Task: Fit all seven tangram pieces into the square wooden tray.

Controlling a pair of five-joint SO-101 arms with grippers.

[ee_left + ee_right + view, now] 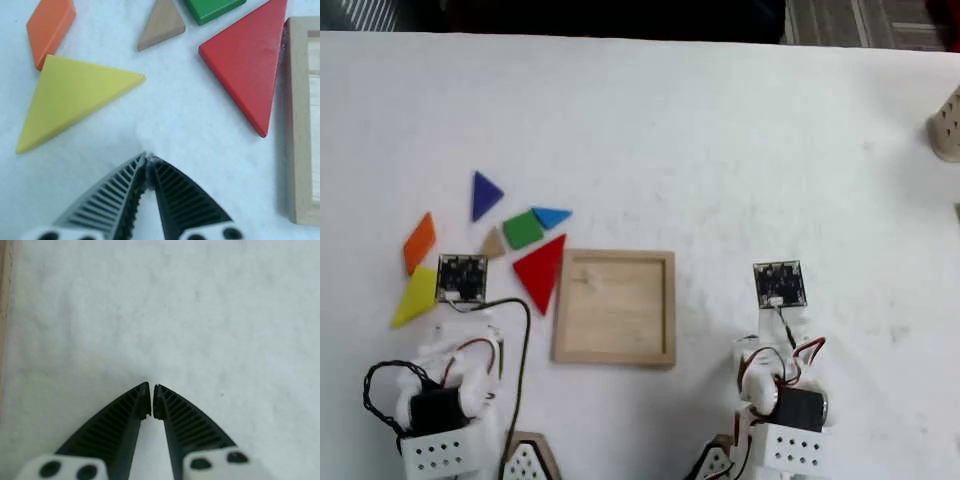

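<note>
Two claws: the left claw (148, 161) and the right claw (151, 392) are each pressed together, pinching nothing, low over the white surface (720, 150).
Tray: the square wooden tray (616, 258) lies between the two claws, its bare floor showing.
Nearest the left claw: a large yellow triangle (70, 100) and a large red triangle (250, 65), the red one just beside the tray's rim.
Beyond those: an orange parallelogram (50, 27), a small tan wooden triangle (162, 25) and a green square (212, 7).
Farthest from it: a purple triangle (485, 195) and a blue triangle (551, 216).

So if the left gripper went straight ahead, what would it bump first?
The left gripper would likely clip the yellow triangle at its corner; if it misses, the tan triangle beyond.
</note>
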